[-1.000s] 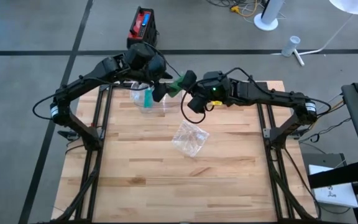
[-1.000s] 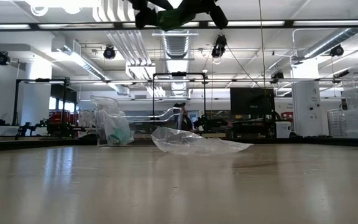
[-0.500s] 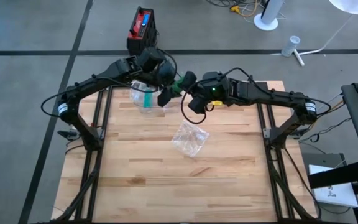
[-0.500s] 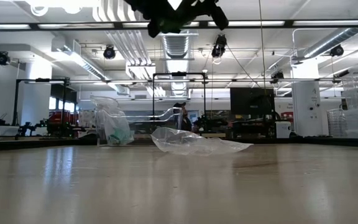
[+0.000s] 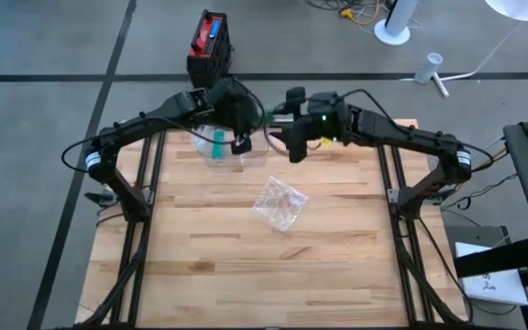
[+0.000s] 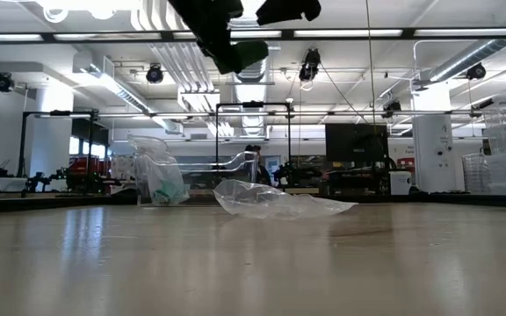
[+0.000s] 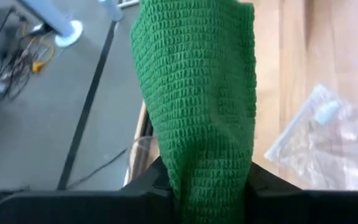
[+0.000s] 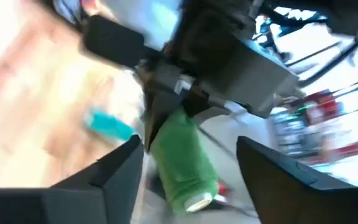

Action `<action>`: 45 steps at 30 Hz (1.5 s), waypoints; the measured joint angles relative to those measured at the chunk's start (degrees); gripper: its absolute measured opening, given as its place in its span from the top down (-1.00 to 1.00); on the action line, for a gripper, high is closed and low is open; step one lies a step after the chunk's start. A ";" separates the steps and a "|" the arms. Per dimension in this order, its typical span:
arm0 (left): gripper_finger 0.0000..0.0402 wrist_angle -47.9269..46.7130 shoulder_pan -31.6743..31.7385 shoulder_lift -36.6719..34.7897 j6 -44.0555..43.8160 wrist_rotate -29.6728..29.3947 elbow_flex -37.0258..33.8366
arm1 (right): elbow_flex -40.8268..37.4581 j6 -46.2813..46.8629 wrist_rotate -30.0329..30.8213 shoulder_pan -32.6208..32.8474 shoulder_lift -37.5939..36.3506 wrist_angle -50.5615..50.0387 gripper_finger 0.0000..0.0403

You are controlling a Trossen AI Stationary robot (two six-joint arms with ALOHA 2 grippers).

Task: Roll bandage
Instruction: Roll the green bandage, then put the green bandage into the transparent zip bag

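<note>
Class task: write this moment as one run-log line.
left gripper: shut on green bandage roll | right gripper: open, released | height: above table

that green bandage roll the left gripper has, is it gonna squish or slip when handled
Probably squishy: the green bandage roll is open-knit fabric and narrows where the left gripper pinches it. Unlikely to slip, since the weave looks rough. Likely light: it juts out from that grip without sagging, with the right gripper open beside it.

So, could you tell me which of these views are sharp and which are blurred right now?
Right wrist view: smeared with motion blur, though the green bandage roll held by the left gripper still reads. Left wrist view: sharp on the bandage's knit. High view: clear and evenly lit. Low view: ceiling lights glare on the table.
</note>
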 joint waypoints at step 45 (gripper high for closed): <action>-0.23 14.69 -3.52 -26.41 -4.35 17.62 -24.48 | -24.40 36.64 -20.20 -5.71 -23.24 5.04 0.69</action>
